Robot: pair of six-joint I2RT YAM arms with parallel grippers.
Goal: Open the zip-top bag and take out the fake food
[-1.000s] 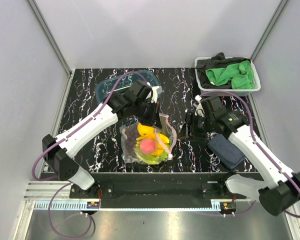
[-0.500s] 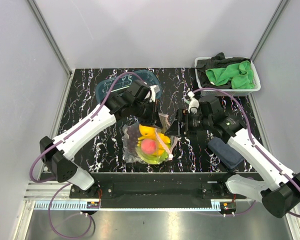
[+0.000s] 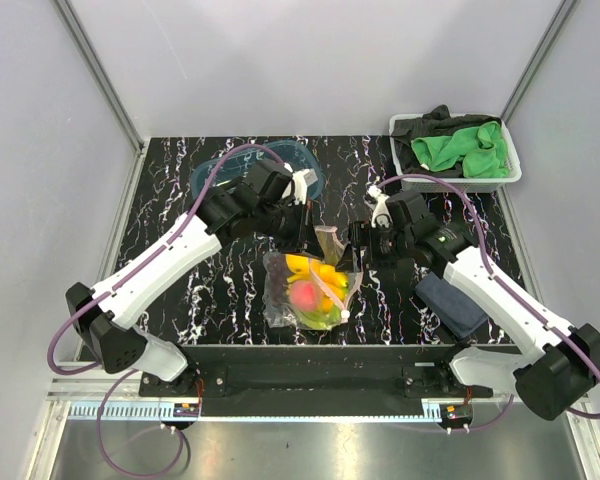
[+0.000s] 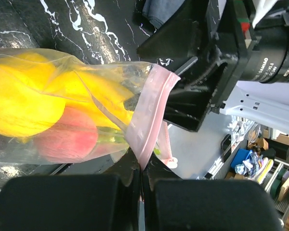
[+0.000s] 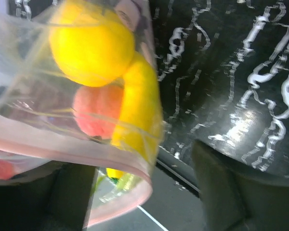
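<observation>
Left gripper (image 4: 140, 168) clamped tight on the pink zip strip (image 4: 151, 110) of the clear crinkly zip-top bag (image 4: 86, 96); the strip runs straight down into the closed fingers.

Right gripper (image 5: 144, 192) spread wide. The bag's pink-edged rim sits between the two fingers, and I see neither pressing it. That view is blurred, so contact on the left finger is uncertain.

From overhead the bag (image 3: 315, 290) hangs from the left gripper (image 3: 305, 228) at mid-table, with the right gripper (image 3: 358, 250) just beside its top right corner.

Inside the bag are a yellow plastic lemon (image 5: 91, 48), a pink-red plastic peach (image 5: 98, 115) and a yellow plastic banana bunch (image 5: 137, 106).

On the black white-veined table (image 3: 370, 165), a blue-tinted clear rectangular tray (image 3: 205, 175) sits behind the left arm. A white plastic bin (image 3: 510, 175) of green and black cloths (image 3: 460, 148) is at the far right corner.
</observation>
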